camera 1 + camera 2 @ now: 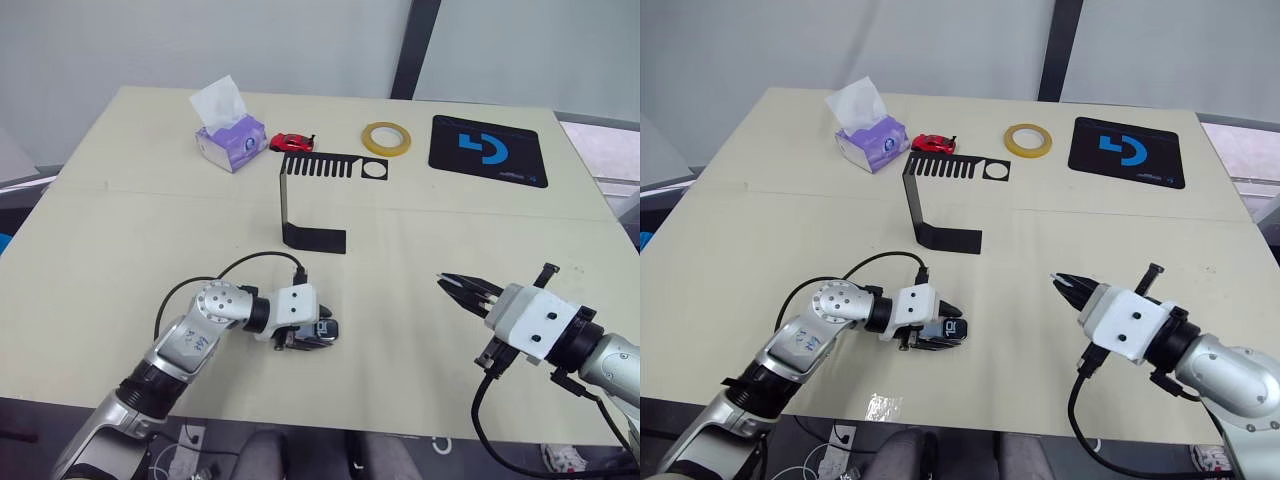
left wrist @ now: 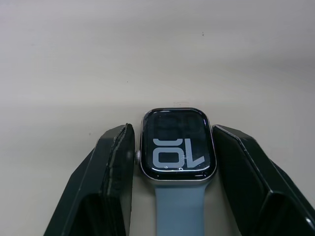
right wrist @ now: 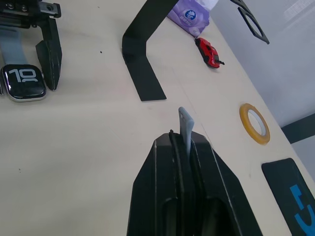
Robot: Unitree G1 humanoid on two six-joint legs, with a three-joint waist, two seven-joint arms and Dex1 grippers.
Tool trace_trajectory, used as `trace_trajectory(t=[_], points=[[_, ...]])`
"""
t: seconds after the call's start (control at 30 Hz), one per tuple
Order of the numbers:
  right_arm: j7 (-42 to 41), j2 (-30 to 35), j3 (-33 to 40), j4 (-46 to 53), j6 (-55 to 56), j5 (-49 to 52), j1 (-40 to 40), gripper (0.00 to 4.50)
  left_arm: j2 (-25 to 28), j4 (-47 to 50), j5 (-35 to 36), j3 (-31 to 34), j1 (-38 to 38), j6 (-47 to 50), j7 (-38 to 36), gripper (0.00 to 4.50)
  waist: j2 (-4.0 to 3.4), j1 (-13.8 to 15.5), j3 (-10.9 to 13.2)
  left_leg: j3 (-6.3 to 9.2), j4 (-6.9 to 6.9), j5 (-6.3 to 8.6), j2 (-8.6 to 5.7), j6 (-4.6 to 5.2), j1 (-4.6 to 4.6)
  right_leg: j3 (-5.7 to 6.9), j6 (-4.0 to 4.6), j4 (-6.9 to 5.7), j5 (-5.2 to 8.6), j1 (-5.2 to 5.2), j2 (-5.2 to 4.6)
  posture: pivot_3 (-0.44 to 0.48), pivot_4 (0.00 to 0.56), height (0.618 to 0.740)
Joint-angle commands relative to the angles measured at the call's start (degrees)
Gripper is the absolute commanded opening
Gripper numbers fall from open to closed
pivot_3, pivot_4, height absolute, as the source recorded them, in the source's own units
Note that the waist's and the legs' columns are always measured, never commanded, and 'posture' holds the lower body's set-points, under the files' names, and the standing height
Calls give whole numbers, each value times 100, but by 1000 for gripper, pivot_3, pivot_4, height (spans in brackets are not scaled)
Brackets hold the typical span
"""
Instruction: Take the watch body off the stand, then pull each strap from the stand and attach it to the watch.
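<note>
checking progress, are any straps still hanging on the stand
No, the stand has bare slots; one strap is on the watch, the other in the right pincer.

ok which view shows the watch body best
The left wrist view: the watch body sits face-up between the left gripper fingers, one strap attached. The right wrist view shows it small; eye views barely show it.

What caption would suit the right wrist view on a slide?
Right gripper shut on a pale blue-grey strap, near the black sheet-metal stand and silver-rimmed watch body.
</note>
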State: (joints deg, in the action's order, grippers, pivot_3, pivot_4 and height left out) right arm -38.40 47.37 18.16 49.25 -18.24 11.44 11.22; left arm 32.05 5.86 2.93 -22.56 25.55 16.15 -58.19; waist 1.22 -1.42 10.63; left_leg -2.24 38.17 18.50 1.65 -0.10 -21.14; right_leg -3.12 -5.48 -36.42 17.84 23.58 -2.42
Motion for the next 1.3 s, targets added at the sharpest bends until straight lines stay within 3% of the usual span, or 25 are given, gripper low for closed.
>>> trace_trajectory(t=[0.03, 0.53, 0.67, 0.8, 1.03, 1.3], points=[[8, -32, 123, 236, -63, 96, -126, 0, -19, 67, -75, -18, -75, 56, 46, 2708, 0, -1, 0, 0, 1, 0, 0, 0, 1, -1, 0, -1, 0, 0, 0, 0, 150, 738], [-52, -58, 26, 127, 10, 67, -249, 0, 59, 611, -159, -105, -301, 894, 309, 2708, 4, -2, -4, -1, 2, 0, 0, 0, 6, -4, 0, -8, 0, -1, 0, 0, 150, 738], [-67, -29, -13, 129, -23, 77, -344, 0, 20, 502, -181, -145, -250, 1000, 370, 1775, 4, -1, -4, -1, 4, 0, -2, 0, 6, -4, 0, -8, 0, -2, 0, 0, 150, 738], [-120, 4, -105, 112, 34, 12, -458, 0, -7, 458, 7, -26, -58, 1311, 294, 1744, 6, -1, -5, -1, 6, 0, -2, 0, 10, -4, 0, -9, 0, -7, 0, 0, 150, 738], [-293, 232, -1289, -238, 356, -621, -1400, 0, -281, -126, 1335, 656, 1280, 4100, -82, 1744, 7, -27, -4, -1, 24, -2, -3, 3, 3, -4, 0, -21, 0, 0, 35, 0, 150, 738], [-712, 365, -2570, -940, 581, -1481, -2367, 0, -398, -906, 1943, 791, 2185, 5333, -124, 1744, 7, -12, -4, 1, 28, -3, 8, 0, -9, -20, 0, -46, 1, 14, 65, 0, 150, 738]])
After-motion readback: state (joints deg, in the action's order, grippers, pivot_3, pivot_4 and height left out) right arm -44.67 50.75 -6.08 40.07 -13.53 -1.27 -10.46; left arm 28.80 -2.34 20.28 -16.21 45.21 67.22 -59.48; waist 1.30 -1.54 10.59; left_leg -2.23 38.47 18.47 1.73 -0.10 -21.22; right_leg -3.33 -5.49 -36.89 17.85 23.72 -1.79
